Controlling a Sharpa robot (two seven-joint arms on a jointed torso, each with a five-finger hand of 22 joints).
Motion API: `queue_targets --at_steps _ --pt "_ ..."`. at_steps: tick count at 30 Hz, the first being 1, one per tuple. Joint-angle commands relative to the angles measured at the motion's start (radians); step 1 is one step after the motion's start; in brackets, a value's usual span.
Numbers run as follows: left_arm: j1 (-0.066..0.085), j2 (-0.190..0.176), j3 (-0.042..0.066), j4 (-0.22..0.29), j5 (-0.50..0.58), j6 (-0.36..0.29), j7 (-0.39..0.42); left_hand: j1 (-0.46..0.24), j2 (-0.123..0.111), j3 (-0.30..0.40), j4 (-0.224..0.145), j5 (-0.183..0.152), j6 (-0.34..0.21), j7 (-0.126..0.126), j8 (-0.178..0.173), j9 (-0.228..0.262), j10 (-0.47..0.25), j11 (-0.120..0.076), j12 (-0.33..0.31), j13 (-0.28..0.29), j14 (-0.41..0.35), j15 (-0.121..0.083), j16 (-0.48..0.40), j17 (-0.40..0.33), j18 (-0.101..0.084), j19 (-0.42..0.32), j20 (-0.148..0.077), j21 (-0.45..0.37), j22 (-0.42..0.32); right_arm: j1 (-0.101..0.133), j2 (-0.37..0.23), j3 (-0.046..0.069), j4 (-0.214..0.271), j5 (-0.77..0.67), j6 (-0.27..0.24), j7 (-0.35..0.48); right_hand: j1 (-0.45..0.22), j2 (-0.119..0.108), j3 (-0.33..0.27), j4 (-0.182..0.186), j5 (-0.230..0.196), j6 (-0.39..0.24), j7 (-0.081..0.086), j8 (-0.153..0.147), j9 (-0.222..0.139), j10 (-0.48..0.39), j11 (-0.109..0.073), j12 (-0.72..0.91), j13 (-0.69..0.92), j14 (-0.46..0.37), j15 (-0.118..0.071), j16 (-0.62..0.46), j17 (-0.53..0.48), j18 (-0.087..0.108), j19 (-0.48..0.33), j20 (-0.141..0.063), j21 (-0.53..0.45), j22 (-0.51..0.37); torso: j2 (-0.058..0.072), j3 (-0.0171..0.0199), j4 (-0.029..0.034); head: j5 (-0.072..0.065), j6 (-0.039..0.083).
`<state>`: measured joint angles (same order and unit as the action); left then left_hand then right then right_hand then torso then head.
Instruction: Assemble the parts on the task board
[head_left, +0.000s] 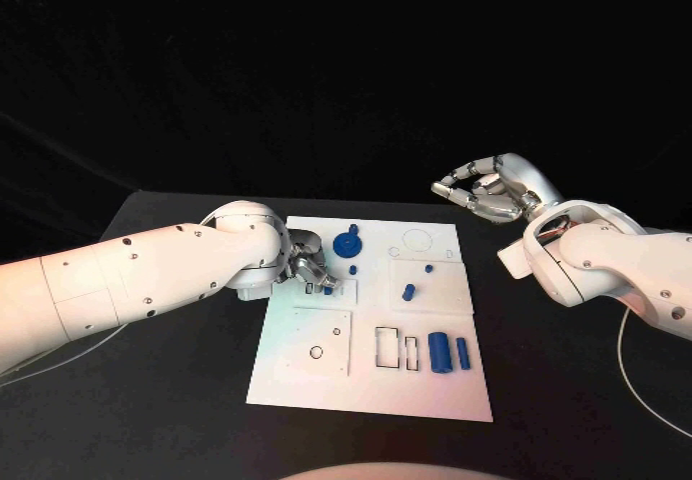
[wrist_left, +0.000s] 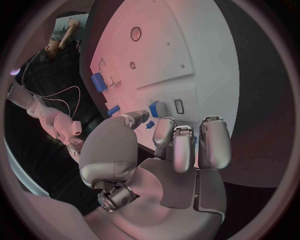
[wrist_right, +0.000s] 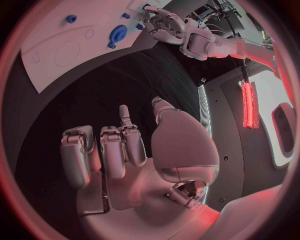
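Your left hand (head_left: 307, 270) sits low over the task board's (head_left: 375, 385) left edge, fingers curled down above the plate near a small rectangular slot; from the head view there seems to be a small blue piece (wrist_left: 154, 109) at its fingertips, and the left wrist view shows that blue bit just beyond the fingers (wrist_left: 180, 150), but you cannot tell whether it is pinched or merely beneath them. Working outward from that hand: at about one o'clock, just beside it, stands the blue round gear-like part (head_left: 346, 243), with a small blue peg (head_left: 353, 269) close at three o'clock. Farther on, near the board's middle, a short blue cylinder (head_left: 408, 292) lies tilted, and another tiny blue peg (head_left: 430, 268) sits above it. At roughly four o'clock, well apart from the hand, two long blue blocks (head_left: 449, 355) stand side by side with their long axes running toward and away from you, next to empty rectangular cut-outs. Your right hand (head_left: 483, 193) hangs off the board beyond its far right corner, fingers loosely curled in and holding nothing. My judgement: the left hand is far nearer the gear and pegs, so the coming move belongs to it; the blocks lie between the two arms, slightly closer to the right.
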<state>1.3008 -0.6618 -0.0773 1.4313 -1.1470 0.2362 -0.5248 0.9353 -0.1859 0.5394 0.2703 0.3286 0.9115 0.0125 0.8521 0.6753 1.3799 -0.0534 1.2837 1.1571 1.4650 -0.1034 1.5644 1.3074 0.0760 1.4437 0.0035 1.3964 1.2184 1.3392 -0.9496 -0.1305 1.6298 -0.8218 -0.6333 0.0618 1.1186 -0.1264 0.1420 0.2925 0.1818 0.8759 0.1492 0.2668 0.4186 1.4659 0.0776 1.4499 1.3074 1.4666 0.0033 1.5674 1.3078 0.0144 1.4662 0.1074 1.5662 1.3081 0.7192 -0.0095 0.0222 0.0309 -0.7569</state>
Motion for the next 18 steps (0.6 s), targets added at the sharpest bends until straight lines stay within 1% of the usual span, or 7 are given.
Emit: queue_targets --at_steps 1,5,9,12,15,16,18 --pt "0.001 -0.004 0.007 0.008 0.004 -0.013 0.001 -0.006 -0.006 -0.007 0.000 -0.004 -0.002 0.004 -0.006 -0.001 -0.001 0.003 -0.006 -0.001 0.106 -0.004 0.006 0.263 -0.006 0.003 -0.004 0.001 -0.001 -0.001 0.001 0.000 -0.001 -0.004 0.006 0.008 -0.009 0.001 -0.006 0.001 0.006 -0.007 0.001 0.005 0.001 0.012 -0.009 -0.004 0.167 0.104 -0.006 0.003 0.263 -0.014 0.105 -0.006 0.005 0.263 -0.001 -0.0001 0.0013 -0.001 0.001" --pt "0.001 -0.011 0.020 0.015 0.002 -0.017 0.001 -0.006 -0.006 -0.010 0.002 -0.004 -0.002 0.004 -0.006 -0.002 -0.002 0.003 -0.007 -0.003 0.106 -0.004 0.006 0.263 -0.006 0.003 -0.004 0.001 -0.001 -0.001 0.001 0.000 -0.003 -0.004 0.005 0.009 -0.009 0.001 -0.006 0.001 0.007 -0.007 0.001 0.005 0.001 0.012 -0.009 -0.005 0.167 0.104 -0.006 0.003 0.263 -0.014 0.105 -0.006 0.005 0.263 -0.001 -0.0003 0.0016 -0.002 0.002" --pt "0.003 -0.022 0.037 0.024 0.000 -0.018 0.002 -0.005 -0.007 -0.015 0.004 -0.004 -0.003 0.004 -0.007 -0.002 -0.004 0.003 -0.010 -0.006 0.106 -0.004 0.006 0.263 -0.005 0.003 -0.004 0.001 -0.002 -0.002 0.000 0.000 -0.004 -0.003 0.005 0.009 -0.009 0.001 -0.007 0.001 0.007 -0.008 0.001 0.005 0.001 0.012 -0.009 -0.005 0.167 0.104 -0.006 0.003 0.263 -0.014 0.105 -0.006 0.005 0.263 -0.002 -0.0009 0.0008 -0.002 0.004" --pt "0.009 -0.030 0.048 0.034 0.001 -0.019 0.002 -0.003 -0.009 -0.021 0.006 -0.004 -0.006 0.005 -0.008 -0.002 -0.007 0.003 -0.014 -0.011 0.106 -0.003 0.006 0.263 -0.006 0.003 -0.004 0.001 -0.001 -0.003 -0.001 0.000 -0.006 -0.003 0.005 0.009 -0.009 0.001 -0.007 0.001 0.007 -0.008 0.001 0.005 0.001 0.012 -0.009 -0.005 0.167 0.104 -0.006 0.003 0.263 -0.014 0.105 -0.006 0.005 0.263 -0.002 -0.0005 0.0010 -0.001 0.005" --pt "0.016 -0.037 0.055 0.037 0.010 -0.028 0.003 0.004 -0.011 -0.031 0.010 -0.003 -0.013 0.007 -0.012 -0.004 -0.018 0.005 -0.027 -0.027 0.106 -0.002 0.006 0.263 -0.004 0.001 -0.005 -0.003 -0.007 -0.003 0.000 0.000 -0.007 -0.003 0.005 0.009 -0.009 0.001 -0.007 0.001 0.007 -0.008 0.001 0.005 0.001 0.012 -0.009 -0.005 0.167 0.104 -0.006 0.003 0.263 -0.014 0.105 -0.006 0.005 0.263 -0.001 -0.0010 0.0010 -0.002 0.009" --pt "0.019 -0.038 0.057 0.035 0.016 -0.032 0.004 0.014 -0.011 -0.040 0.013 -0.002 -0.024 0.012 -0.019 -0.007 -0.034 0.009 -0.045 -0.049 0.105 0.001 0.005 0.261 -0.003 -0.003 -0.005 -0.008 -0.016 -0.003 0.000 0.000 -0.007 -0.002 0.005 0.010 -0.010 0.002 -0.008 0.001 0.009 -0.008 0.001 0.006 0.001 0.012 -0.009 -0.005 0.167 0.104 -0.006 0.003 0.263 -0.014 0.105 -0.006 0.005 0.263 -0.001 -0.0014 0.0010 -0.002 0.011" --pt "0.028 -0.038 0.064 0.018 0.033 -0.045 0.007 0.042 -0.014 -0.057 0.015 0.000 -0.047 0.022 -0.032 -0.012 -0.083 0.019 -0.104 -0.121 0.099 0.008 -0.005 0.242 0.002 -0.014 -0.002 -0.024 -0.042 -0.004 -0.001 0.000 -0.008 -0.002 0.006 0.009 -0.009 0.003 -0.010 0.000 0.011 -0.008 0.001 0.006 0.001 0.012 -0.009 -0.004 0.167 0.104 -0.006 0.003 0.263 -0.014 0.105 -0.006 0.005 0.263 -0.001 -0.0019 0.0016 -0.002 0.013"
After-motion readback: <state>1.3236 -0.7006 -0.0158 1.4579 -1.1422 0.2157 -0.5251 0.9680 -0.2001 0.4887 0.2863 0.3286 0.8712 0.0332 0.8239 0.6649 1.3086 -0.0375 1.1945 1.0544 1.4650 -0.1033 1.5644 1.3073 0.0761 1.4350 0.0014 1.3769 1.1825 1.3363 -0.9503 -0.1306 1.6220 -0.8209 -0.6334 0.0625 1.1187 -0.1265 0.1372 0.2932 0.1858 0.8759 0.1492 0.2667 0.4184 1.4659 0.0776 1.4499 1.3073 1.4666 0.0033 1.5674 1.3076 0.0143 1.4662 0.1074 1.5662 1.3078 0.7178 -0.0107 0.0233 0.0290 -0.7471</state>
